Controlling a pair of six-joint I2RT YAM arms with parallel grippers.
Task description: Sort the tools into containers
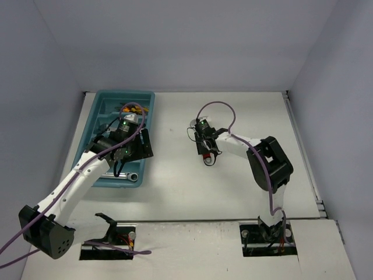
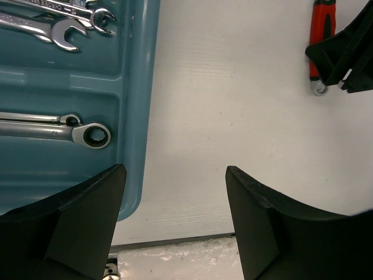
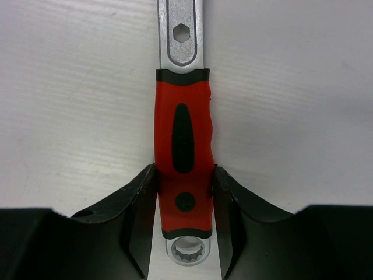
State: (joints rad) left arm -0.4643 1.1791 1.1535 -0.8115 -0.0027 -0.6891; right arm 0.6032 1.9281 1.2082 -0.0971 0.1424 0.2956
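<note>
While the right claw [image 3: 183, 175] is low on the worktop [image 1: 186, 192], its two fingers [image 3: 137, 198] stand on both sides of the red wrench [image 3: 183, 134] and press against the handle near its ring end. The claw is therefore closed on this wrench. The wrench lies flat on the worktop, and its metal part points to the top of the right wrist view. In the top view, the red wrench [image 1: 207, 157] and the right claw [image 1: 207, 153] are near the middle of the frame, well apart from the tray [image 1: 102, 108].

The tray is at the upper left of the top view, with its long side running away from the arms. The left claw [image 1: 129, 153] hangs over the tray's right rim, near its lower end. In the left wrist view, this claw [image 2: 175, 175] is wide open and holds nothing; between its fingers [image 2: 87, 216] only the tray edge [image 2: 137, 87] and the white worktop can be seen.

In the same view, a ratchet wrench [image 2: 87, 135] lies in one compartment at the left of the frame. Two open wrenches [image 2: 70, 32] lie in the next compartment, at the upper left. The red wrench [image 2: 320, 35] shows at the upper right, partly hidden by the right claw.
</note>
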